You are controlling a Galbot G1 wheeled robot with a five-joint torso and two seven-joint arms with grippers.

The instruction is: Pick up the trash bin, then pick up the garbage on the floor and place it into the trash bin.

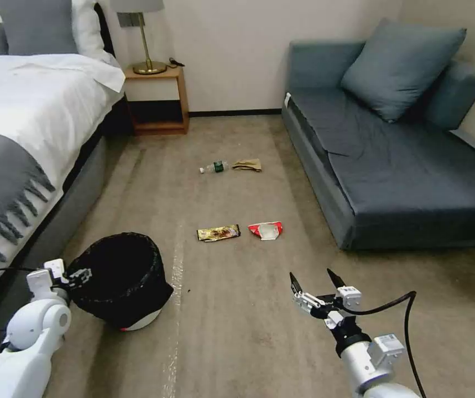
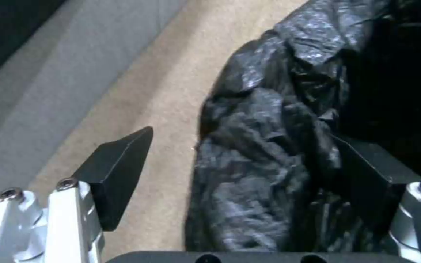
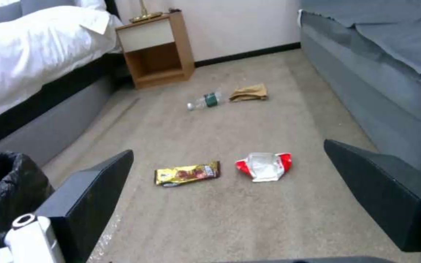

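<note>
Beside the bed (image 1: 27, 127), on the carpet (image 1: 237, 331), sits the trash bin (image 1: 121, 276), tilted slightly, white base showing under the black liner. Left gripper (image 1: 77, 275) is at the bin's rim on the side nearest the bed. Left wrist view: fingers spread wide, one finger (image 2: 118, 171) outside over carpet, the other inside the bin against the liner (image 2: 259, 153); rim wall lies between them, not yet clamped.

Right gripper (image 1: 314, 284) hangs well apart from the bin, on the sofa (image 1: 403, 166) side, fingers wide open, holding nothing.

Garbage, all beyond the bin toward the far wall: gold snack wrapper (image 1: 218, 232) and red-and-white wrapper (image 1: 266, 230) side by side, nearer; clear bottle (image 1: 214, 167) and brown paper scrap (image 1: 247, 165) farther off, near the nightstand (image 1: 157, 99). None in the bin.

Step in hand, as judged: grasping the bin. To do it well, seat the rim deep between the fingers before closing, so the hard wall is gripped and not just loose bag. Slack liner alone would likely slip or tear on lifting. Lift level; the bin already leans.

Hard to make out: the inner finger is dark against dark liner, so its contact with the wall cannot be confirmed. Bin interior is black, contents unreadable. Rim edge under the bunched bag is hidden.
</note>
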